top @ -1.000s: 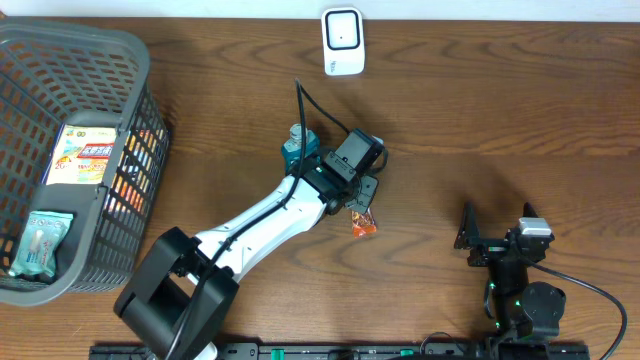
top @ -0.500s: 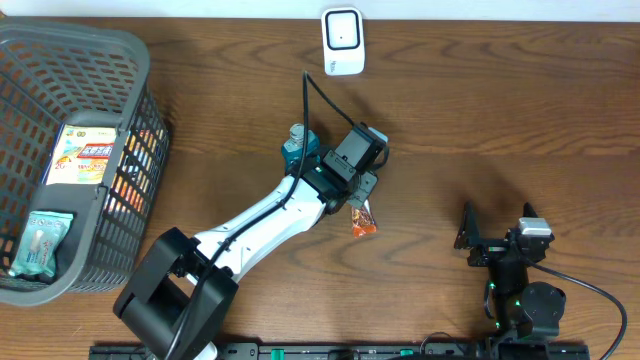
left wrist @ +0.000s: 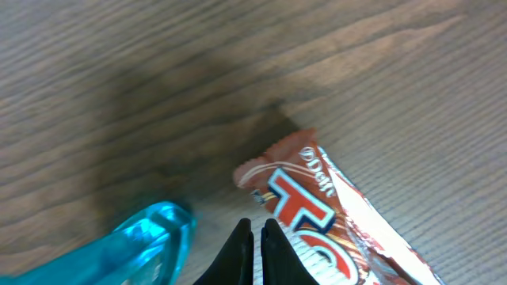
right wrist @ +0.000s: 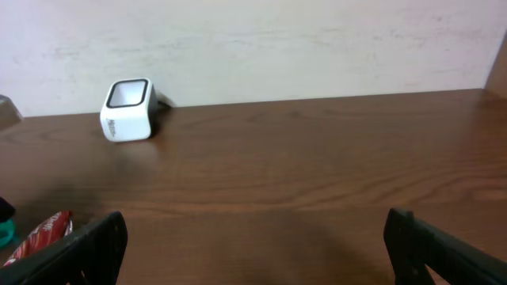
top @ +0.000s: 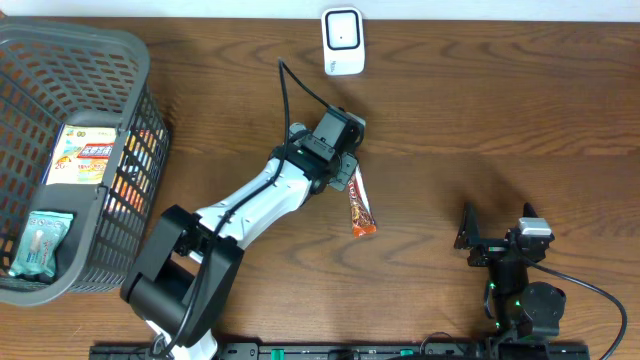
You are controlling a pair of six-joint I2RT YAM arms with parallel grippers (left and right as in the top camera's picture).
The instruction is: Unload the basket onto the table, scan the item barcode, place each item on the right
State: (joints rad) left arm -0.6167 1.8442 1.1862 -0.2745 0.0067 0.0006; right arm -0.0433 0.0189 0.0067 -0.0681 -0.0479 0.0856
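The snack bar (top: 360,205) lay flat on the wooden table (top: 500,110), its upper end just beside the left gripper (left wrist: 257,233), whose fingers were pressed together on nothing. At the far left, the grey mesh basket (top: 80,38) held a colourful packet (top: 88,155) and a teal pouch (top: 42,243). Other contents behind its wall were too hidden to name.

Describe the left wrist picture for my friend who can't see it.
A red-orange snack bar sits right beside the shut left end effector, with the brown wooden table behind them. A shiny blue object peeks in at the lower left.
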